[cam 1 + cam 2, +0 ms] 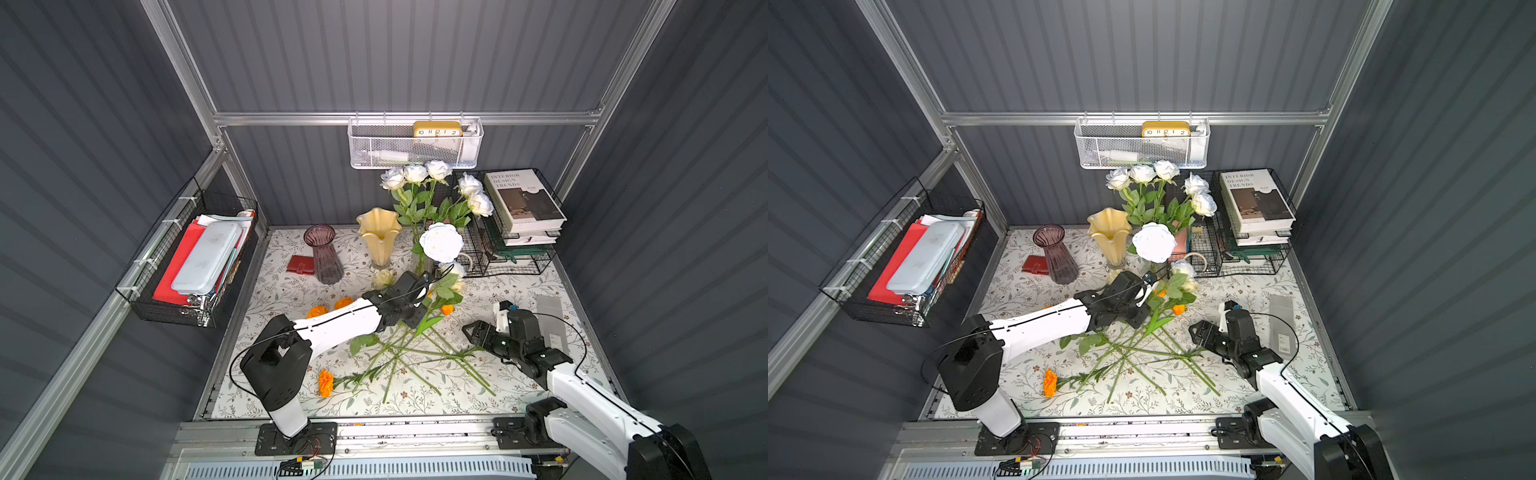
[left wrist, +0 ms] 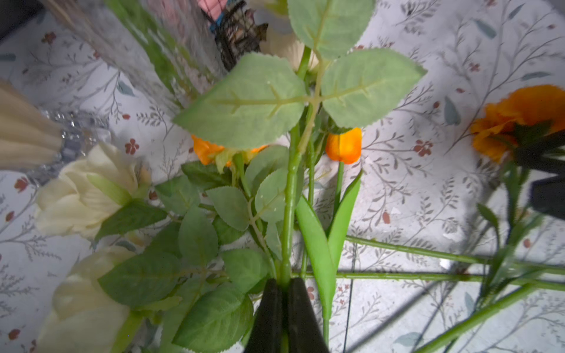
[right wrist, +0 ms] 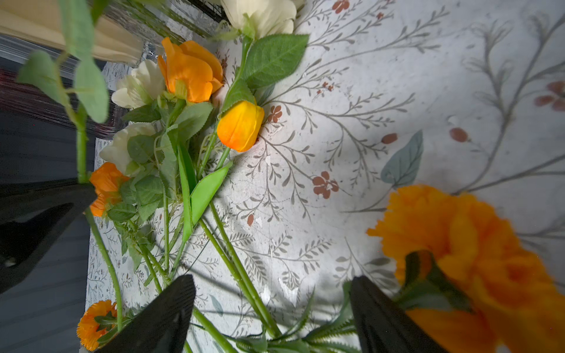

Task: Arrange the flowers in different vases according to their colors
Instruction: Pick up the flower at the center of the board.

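My left gripper is shut on the green stem of a large white rose, raised above the table in both top views. In a top view the left gripper sits just in front of the clear vase, which holds several white roses. The cream-yellow vase and the purple vase stand left of it. Orange and cream flowers lie crossed mid-table. An orange marigold lies at the front. My right gripper is open over those stems, holding nothing.
A black wire rack with books stands at the back right. A white mesh basket hangs on the back wall, a black wire basket on the left wall. A red wallet lies by the purple vase, a grey packet at the right edge.
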`<state>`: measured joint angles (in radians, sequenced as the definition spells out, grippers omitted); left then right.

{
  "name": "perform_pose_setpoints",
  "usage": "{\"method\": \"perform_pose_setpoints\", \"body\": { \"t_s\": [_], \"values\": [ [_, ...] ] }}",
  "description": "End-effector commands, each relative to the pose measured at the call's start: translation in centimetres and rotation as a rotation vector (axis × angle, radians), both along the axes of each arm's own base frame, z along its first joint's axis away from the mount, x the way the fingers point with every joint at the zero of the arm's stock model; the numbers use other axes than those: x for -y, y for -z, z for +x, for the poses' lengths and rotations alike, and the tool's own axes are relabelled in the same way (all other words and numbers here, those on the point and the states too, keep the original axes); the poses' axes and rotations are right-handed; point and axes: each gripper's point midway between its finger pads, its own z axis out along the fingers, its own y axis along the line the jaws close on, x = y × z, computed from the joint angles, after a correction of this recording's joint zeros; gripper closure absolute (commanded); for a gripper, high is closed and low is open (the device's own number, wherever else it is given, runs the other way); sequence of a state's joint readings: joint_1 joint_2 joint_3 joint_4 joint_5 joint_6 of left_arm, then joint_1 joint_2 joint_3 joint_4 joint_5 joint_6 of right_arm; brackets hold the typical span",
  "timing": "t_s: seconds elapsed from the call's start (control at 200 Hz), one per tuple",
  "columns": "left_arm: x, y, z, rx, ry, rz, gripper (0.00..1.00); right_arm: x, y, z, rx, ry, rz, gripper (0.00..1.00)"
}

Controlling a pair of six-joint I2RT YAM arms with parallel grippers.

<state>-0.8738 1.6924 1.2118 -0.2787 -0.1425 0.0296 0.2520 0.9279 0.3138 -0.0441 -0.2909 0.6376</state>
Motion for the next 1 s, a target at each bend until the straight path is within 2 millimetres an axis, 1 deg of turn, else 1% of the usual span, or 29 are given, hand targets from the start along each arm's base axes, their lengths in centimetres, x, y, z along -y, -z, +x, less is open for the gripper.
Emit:
{"method": "perform_pose_setpoints", "body": {
  "t_s": [0.0,0.085,0.19,0.2,0.205,0.22,0.335,0.365,0.43,0.49,0.525,0.575,0.62,0.7,0.791,0.841,0.936,0.951,0.996],
  "values": [
    [2.3,-3.7,-1.2,0.064,0.152,-0.064,1.0,0.2,0.1,0.0,0.012,0.004,-0.007,0.15],
    [3.9,-6.1,-1.9,0.092,0.229,-0.113,1.0,0.2,0.1,0.0,0.011,0.005,-0.007,0.16],
    [6.3,-10.9,-2.9,0.154,0.339,-0.214,1.0,0.3,0.1,0.1,0.011,0.008,-0.01,0.16],
    [6.5,-11.1,-3.1,0.155,0.352,-0.219,1.0,0.3,0.1,0.1,0.011,0.009,-0.009,0.16],
    [6.8,-12.0,-3.1,0.169,0.357,-0.234,1.0,0.3,0.1,0.1,0.01,0.01,-0.009,0.16],
    [7.3,-13.2,-3.3,0.185,0.377,-0.255,1.0,0.3,0.1,0.1,0.01,0.009,-0.009,0.16],
    [10.1,-19.4,-6.4,0.267,0.551,-0.37,1.0,0.3,0.2,0.1,0.008,0.011,-0.01,0.16],
    [10.6,-21.0,-7.0,0.287,0.589,-0.398,1.0,0.3,0.2,0.1,0.009,0.012,-0.012,0.15],
    [10.9,-25.3,-8.1,0.358,0.651,-0.485,1.0,0.3,0.2,0.1,0.008,0.013,-0.011,0.16],
    [10.4,-29.3,-9.4,0.43,0.703,-0.572,1.0,0.3,0.2,0.1,0.006,0.013,-0.012,0.16],
    [9.9,-31.3,-10.8,0.45,0.75,-0.627,1.0,0.4,0.3,0.1,0.005,0.014,-0.012,0.16],
    [8.8,-34.6,-11.9,0.509,0.767,-0.703,1.0,0.4,0.3,0.1,0.005,0.014,-0.012,0.16],
    [7.6,-37.2,-13.0,0.561,0.788,-0.753,1.0,0.4,0.2,0.1,0.006,0.015,-0.013,0.16],
    [5.7,-40.9,-14.8,0.631,0.812,-0.824,1.0,0.4,0.3,0.1,0.006,0.016,-0.014,0.16],
    [3.3,-44.4,-15.9,0.697,0.788,-0.895,1.0,0.3,0.3,0.1,0.005,0.014,-0.013,0.16],
    [1.6,-46.4,-16.1,0.748,0.745,-0.933,1.0,0.3,0.3,0.2,0.005,0.014,-0.012,0.16],
    [-1.6,-49.1,-16.7,0.828,0.685,-0.981,1.0,0.3,0.4,0.1,0.003,0.013,-0.012,0.16],
    [-2.2,-49.6,-16.5,0.847,0.652,-0.985,1.0,0.3,0.4,0.1,0.002,0.012,-0.012,0.16],
    [-3.7,-50.5,-16.6,0.882,0.617,-0.994,1.0,0.3,0.3,0.2,0.004,0.013,-0.012,0.16]
  ]
}}
